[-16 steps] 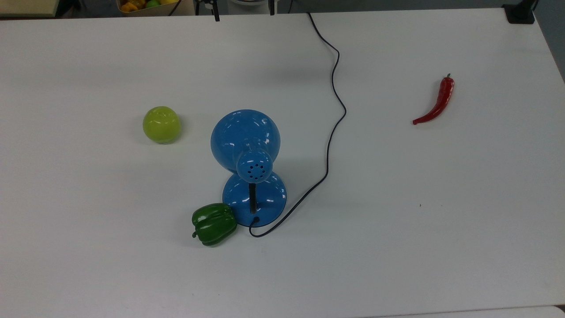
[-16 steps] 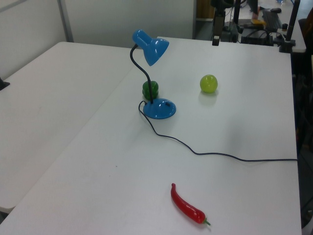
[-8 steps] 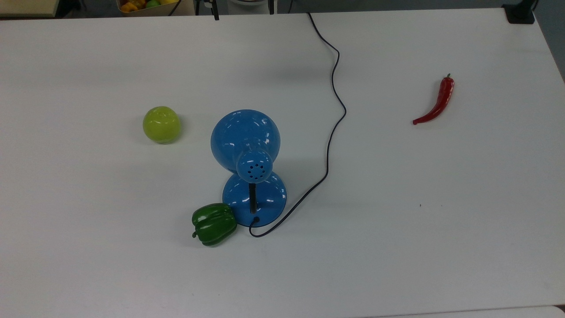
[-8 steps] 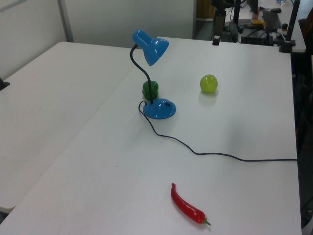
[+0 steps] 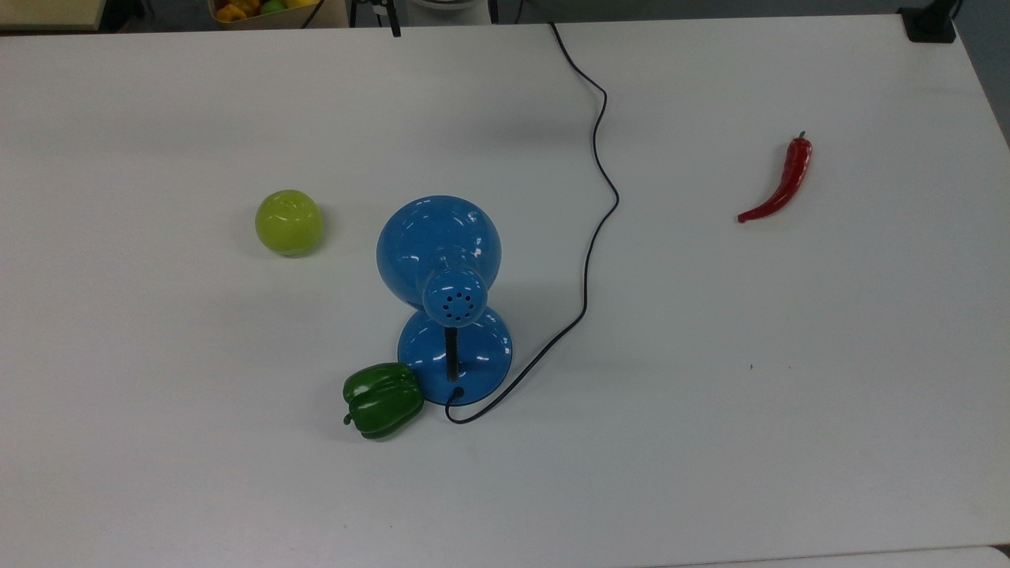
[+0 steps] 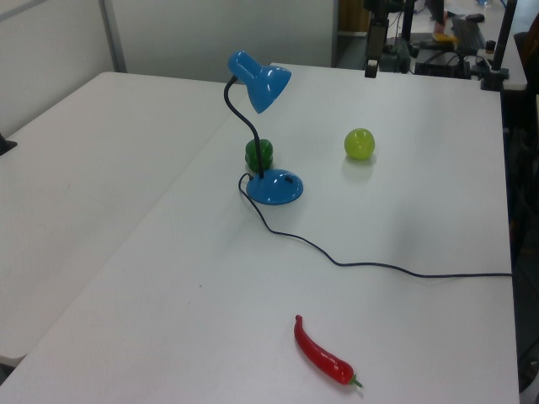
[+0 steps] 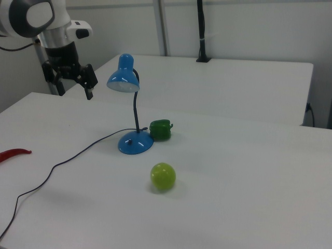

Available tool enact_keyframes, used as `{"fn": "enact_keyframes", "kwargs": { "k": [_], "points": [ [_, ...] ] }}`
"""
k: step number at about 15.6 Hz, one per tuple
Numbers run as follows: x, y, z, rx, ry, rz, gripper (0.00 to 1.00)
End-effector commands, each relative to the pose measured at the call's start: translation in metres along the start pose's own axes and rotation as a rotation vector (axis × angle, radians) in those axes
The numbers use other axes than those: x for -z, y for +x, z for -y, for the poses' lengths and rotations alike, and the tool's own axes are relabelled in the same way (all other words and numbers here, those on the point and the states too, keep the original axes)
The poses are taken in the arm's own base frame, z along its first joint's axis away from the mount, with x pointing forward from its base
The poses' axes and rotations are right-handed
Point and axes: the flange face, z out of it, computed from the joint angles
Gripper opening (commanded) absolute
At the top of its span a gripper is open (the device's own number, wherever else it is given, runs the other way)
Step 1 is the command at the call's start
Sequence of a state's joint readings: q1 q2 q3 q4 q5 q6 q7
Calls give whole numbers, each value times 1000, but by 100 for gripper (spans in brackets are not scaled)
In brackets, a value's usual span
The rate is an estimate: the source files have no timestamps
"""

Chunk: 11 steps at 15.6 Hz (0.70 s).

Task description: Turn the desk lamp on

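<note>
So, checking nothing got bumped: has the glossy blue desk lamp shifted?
No. The glossy blue desk lamp stays beside the green bell pepper in the top view.

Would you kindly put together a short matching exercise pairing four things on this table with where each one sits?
Things:
1. green pepper
2. red chilli
3. green apple
4. gripper

Places:
A. alone, far on the top view's right
B. against the desk lamp base
C. in the air, on the right view's left of the lamp shade
D. on the top view's left of the lamp shade

Pairs: 1-B, 2-A, 3-D, 4-C
</note>
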<state>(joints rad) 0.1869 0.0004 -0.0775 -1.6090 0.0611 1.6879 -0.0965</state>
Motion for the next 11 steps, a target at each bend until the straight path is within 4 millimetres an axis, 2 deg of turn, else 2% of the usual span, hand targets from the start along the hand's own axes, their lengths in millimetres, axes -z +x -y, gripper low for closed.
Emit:
{"fn": "enact_keyframes", "kwargs": {
  "k": [1, 3, 4, 9, 10, 11],
  "points": [
    [2, -5, -3, -15, 21, -32, 100],
    [1, -4, -2, -12, 18, -31, 100],
    [1, -3, -2, -10, 20, -31, 96],
    [0, -3, -1, -12, 29, -31, 48],
    [-1, -3, -1, -15, 30, -29, 44],
    [-2, -2, -1, -23, 30, -28, 35]
  ]
}}
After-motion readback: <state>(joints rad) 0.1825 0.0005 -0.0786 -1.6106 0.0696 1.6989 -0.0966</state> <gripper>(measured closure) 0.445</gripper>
